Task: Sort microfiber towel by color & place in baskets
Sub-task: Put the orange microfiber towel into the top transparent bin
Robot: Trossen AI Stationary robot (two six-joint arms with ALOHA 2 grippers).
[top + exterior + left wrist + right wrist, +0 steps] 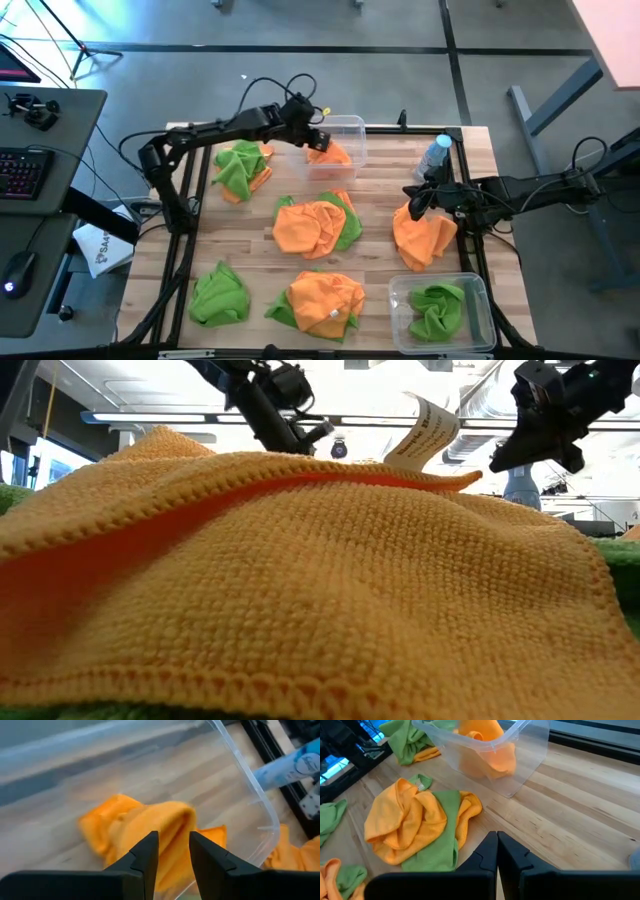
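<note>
An orange microfiber towel [150,820] lies crumpled on the floor of the clear far basket [352,126]. My left gripper [174,836] hangs open well above that towel, higher than the basket's rim [250,775], with nothing between its fingers. The near right basket [442,281] holds a green towel [438,308]. My right gripper [497,836] is shut and empty, hovering over the table beside a loose orange towel [425,235].
Loose towels lie on the wooden table: a green and orange heap [240,168] at the far left, an orange and green heap [315,225] in the middle, a green one [220,295] and an orange-green heap [325,300] near the front. A blue-capped bottle [436,155] stands at the far right.
</note>
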